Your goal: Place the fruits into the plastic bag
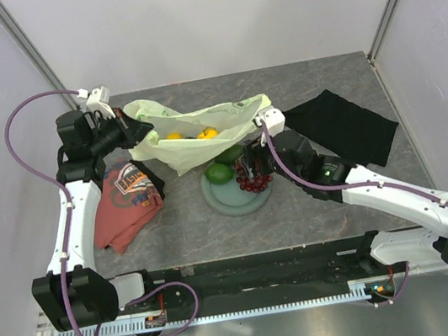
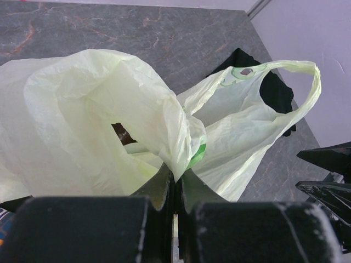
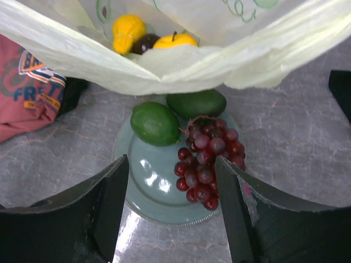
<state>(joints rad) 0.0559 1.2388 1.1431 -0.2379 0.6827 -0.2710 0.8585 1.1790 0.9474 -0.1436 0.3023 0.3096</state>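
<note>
Grey marbled table (image 1: 332, 202), pale walls (image 1: 225, 14) around it. Toward 12 o'clock lies the plastic bag (image 1: 186, 144), pale green, thin and crinkled. The left gripper (image 2: 175, 183) is clamped on its edge. Inside show a yellow pear (image 3: 127, 30), a dark plum (image 3: 145, 43) and a yellow-orange round fruit (image 3: 175, 40). At the bag's 6 o'clock the plate (image 3: 151, 192) holds a dark green oval fruit (image 3: 196, 103), a lighter green fruit (image 3: 155, 123) and the grape bunch (image 3: 207, 159). The right gripper (image 3: 170, 167) hangs above, fingers apart.

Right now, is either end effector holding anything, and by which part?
The left end effector pinches the plastic bag by a bunched fold near its mouth. The right end effector, open above the grape bunch, holds nothing.
</note>
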